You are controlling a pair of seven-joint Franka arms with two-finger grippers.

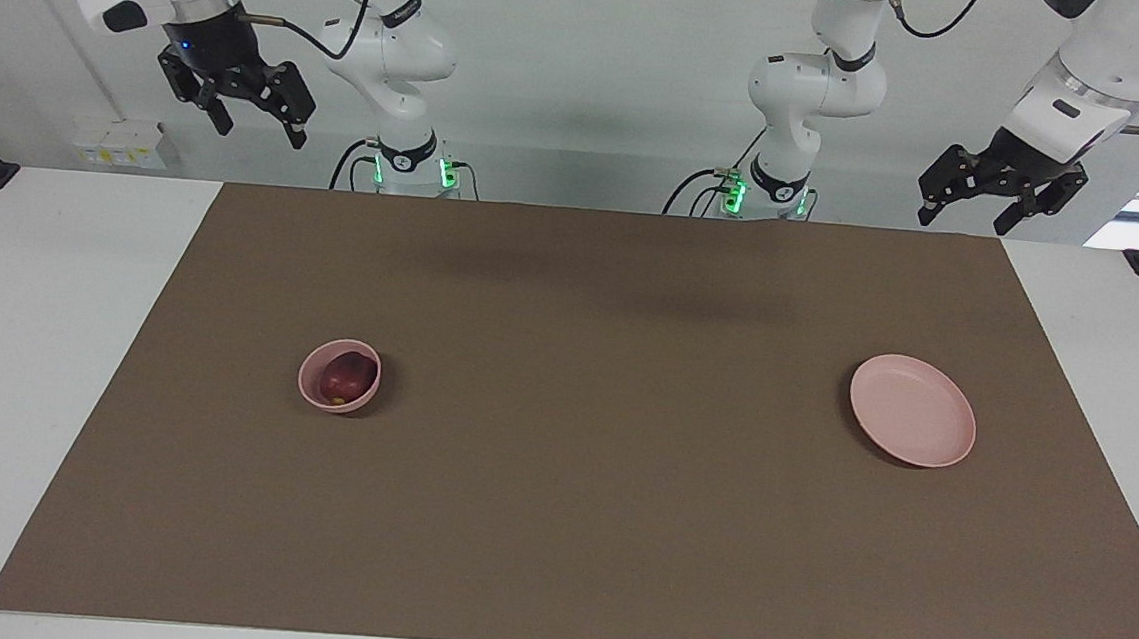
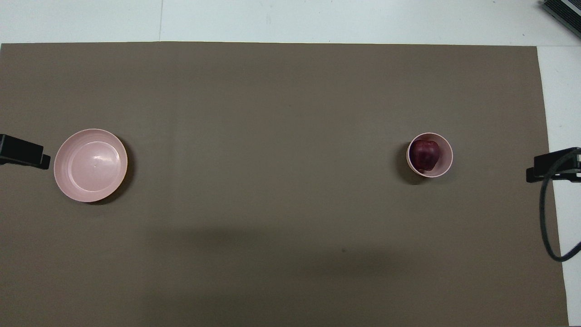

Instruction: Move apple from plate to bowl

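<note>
Right gripper, jaws spread and empty, raised over the white table edge at its own end; left gripper, likewise spread and empty, raised at the other end. Dark red glossy apple with a yellowish patch lies in the small pink bowl. The wide pink plate sits well apart on the brown mat, with open mat between them.

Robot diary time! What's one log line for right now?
apple: in bowl | plate: bare | left gripper, right gripper: open, raised

High facing and overhead views, shared table
</note>
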